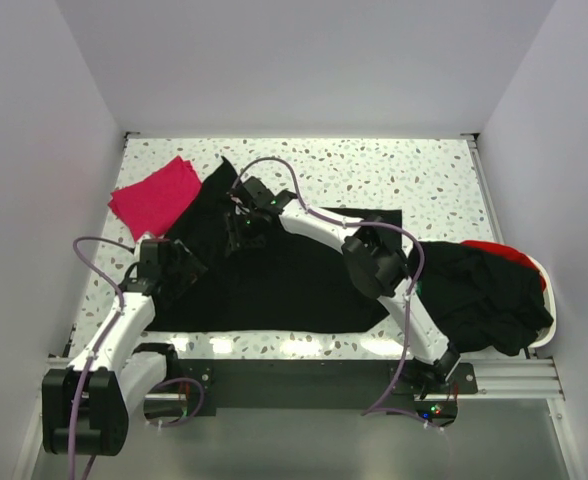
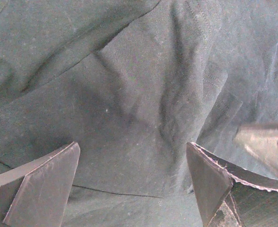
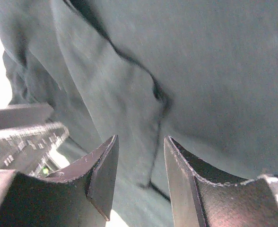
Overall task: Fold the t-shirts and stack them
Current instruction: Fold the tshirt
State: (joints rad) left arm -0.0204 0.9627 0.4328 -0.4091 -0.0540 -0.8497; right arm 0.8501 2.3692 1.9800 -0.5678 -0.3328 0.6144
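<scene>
Black t-shirt point(image 1: 274, 285) flat, both jaws apart over it, shirts point(image 1: 484, 292) heaped in tub point(image 1: 547, 282)

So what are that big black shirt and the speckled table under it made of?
The black shirt looks like soft, matte cloth, probably cotton. It creases and drapes, and the wrist views show a fine weave. The table looks like pale, smooth speckled stone or a terrazzo-pattern laminate; the pictures don't show which.

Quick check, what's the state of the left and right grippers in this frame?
Left gripper: open, fingers wide apart above the large black cloth t-shirt, holding nothing.
Right gripper: open with a narrow gap, nothing visibly clamped.
</scene>
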